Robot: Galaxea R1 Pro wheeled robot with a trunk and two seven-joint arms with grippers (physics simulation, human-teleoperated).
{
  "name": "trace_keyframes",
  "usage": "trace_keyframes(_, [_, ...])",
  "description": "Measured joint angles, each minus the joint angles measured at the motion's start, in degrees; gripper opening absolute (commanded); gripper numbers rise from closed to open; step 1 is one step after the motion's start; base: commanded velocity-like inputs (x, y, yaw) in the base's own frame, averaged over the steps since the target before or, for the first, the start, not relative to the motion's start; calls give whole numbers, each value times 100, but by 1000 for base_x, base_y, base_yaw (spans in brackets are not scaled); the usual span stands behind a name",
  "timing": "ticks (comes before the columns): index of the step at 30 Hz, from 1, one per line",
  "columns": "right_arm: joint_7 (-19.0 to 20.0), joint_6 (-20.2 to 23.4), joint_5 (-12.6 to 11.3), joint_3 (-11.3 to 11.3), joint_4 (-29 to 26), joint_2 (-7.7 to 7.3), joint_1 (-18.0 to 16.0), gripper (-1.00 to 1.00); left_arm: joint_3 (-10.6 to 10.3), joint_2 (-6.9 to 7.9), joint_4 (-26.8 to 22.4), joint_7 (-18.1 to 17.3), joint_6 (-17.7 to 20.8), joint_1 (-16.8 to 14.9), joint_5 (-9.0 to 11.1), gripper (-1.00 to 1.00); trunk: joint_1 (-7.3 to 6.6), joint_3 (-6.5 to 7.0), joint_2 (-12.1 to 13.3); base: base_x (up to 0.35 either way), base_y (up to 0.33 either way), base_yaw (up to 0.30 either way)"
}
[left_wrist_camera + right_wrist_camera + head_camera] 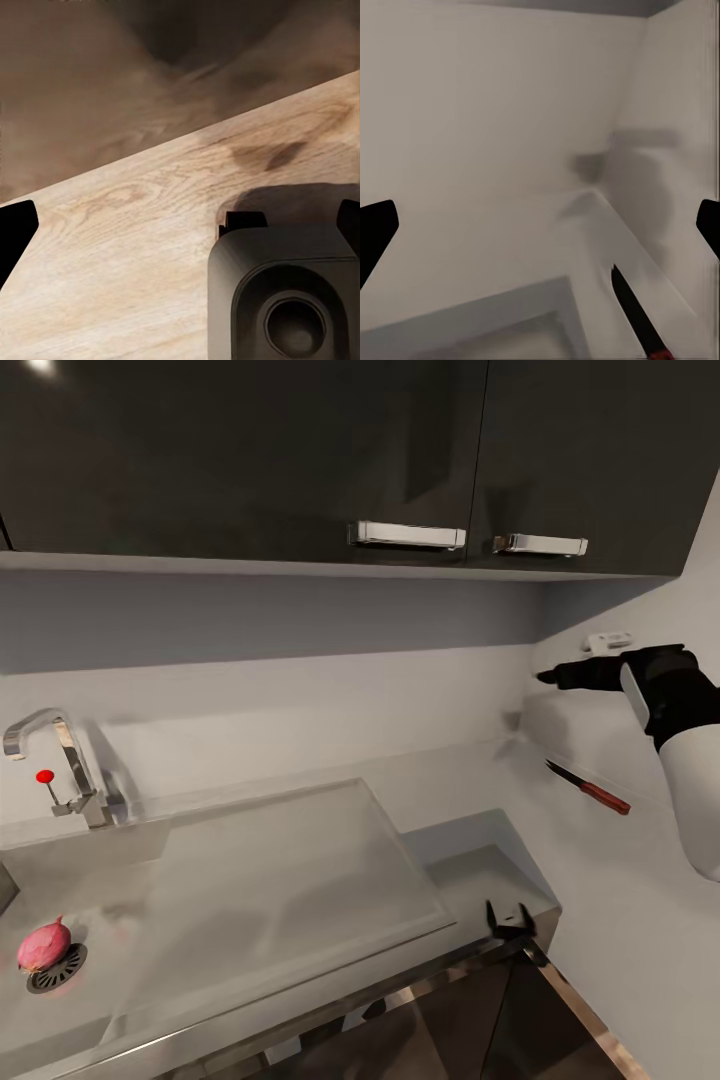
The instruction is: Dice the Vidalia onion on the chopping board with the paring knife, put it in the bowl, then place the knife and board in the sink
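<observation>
Right, grey steel worktop (470, 780) under dark wall cabinets (300, 450), sink (60, 900) at the left end. Vidalia onion (43, 946) sits by the drain. Paring knife (588, 788) lies in the far right corner, just below the right end effector (548, 676), fingers spread, holding nothing. Left end effector: open, holding nothing.

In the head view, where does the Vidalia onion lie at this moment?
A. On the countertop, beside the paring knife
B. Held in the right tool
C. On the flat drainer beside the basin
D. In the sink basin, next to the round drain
D: the Vidalia onion sits in the sink basin against the round drain, far from the paring knife.
</observation>
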Motion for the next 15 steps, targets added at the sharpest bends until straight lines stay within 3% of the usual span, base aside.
trace_keyframes(15, [-12, -13, 0, 0, 341, -121, 0, 100, 0, 0, 7, 0, 0, 0, 0, 100, 0, 0, 0, 0, 0, 0])
